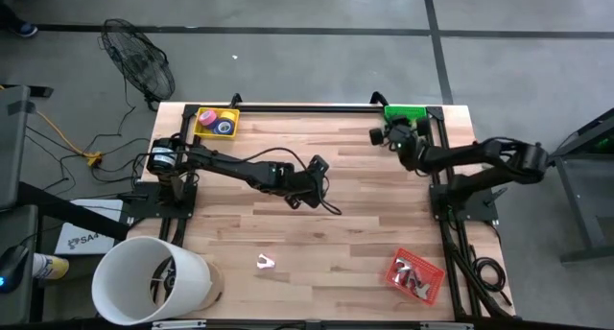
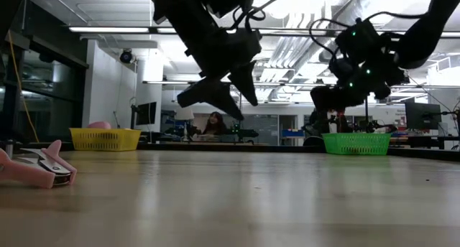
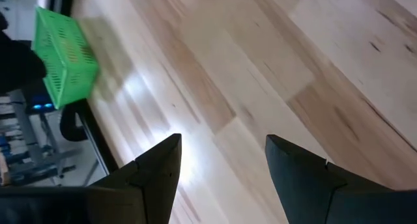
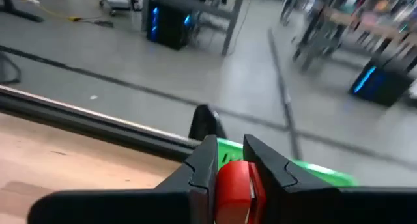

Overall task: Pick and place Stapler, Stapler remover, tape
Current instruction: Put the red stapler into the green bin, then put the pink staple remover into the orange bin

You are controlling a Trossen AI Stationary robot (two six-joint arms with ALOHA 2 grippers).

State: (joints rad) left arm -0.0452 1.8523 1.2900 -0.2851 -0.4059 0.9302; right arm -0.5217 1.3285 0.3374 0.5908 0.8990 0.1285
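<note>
My right gripper is at the table's far right, next to the green basket, and is shut on a red thing, by its look the stapler. The basket's rim shows just beyond the fingers. My left gripper hangs open over the middle of the table, above bare wood. A pink-and-white stapler remover lies on the table near the front edge, also in the low view. Tape rolls lie in the yellow basket at the far left. My right gripper pinches the red stapler between its two fingers, one on each side of it. The stapler is lifted clear of the table, close to the green basket. Which part of it the fingers are on cannot be told, since the fingers hide the rest of it.
A red basket with small items sits at the near right corner. A large white bucket stands at the near left corner. Bare wood lies between the baskets. A person sits far behind the table.
</note>
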